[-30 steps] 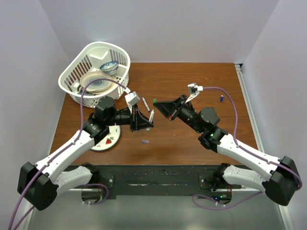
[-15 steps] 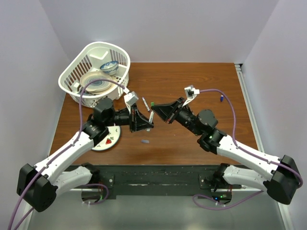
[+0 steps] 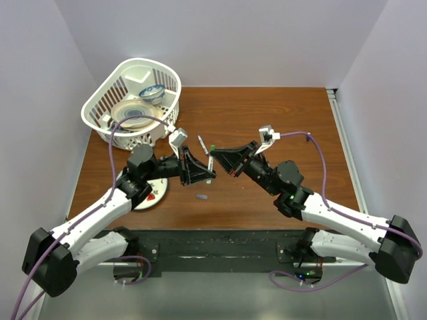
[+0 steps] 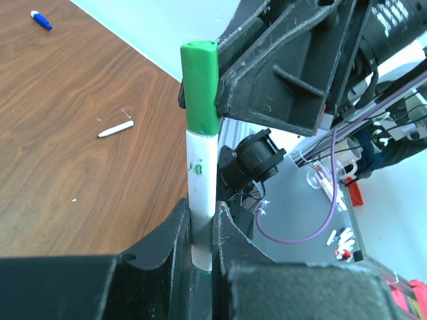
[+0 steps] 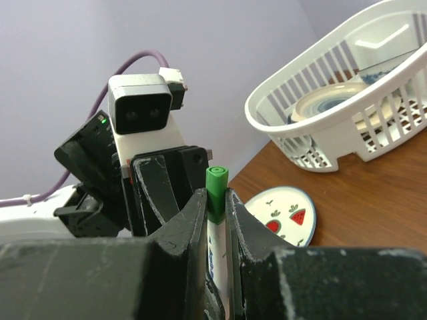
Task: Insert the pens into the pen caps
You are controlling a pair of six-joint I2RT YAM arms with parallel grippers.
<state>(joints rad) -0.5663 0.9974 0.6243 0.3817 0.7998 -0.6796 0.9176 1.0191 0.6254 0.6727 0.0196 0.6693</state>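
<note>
Brown table (image 3: 267,113) beneath; you've got left gripper (image 4: 201,223) clamped on white pen (image 4: 202,175), held above wood. Right gripper (image 5: 215,200) pinching green cap (image 5: 216,181), cap sitting over pen's top end.

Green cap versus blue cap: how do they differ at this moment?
The green cap is raised off the table, pinched by the right hand; the blue cap lies on its side on the table, untouched. The green cap sits on a white pen held by the left hand; the blue cap has no pen in it. Both are short plastic caps.
</note>
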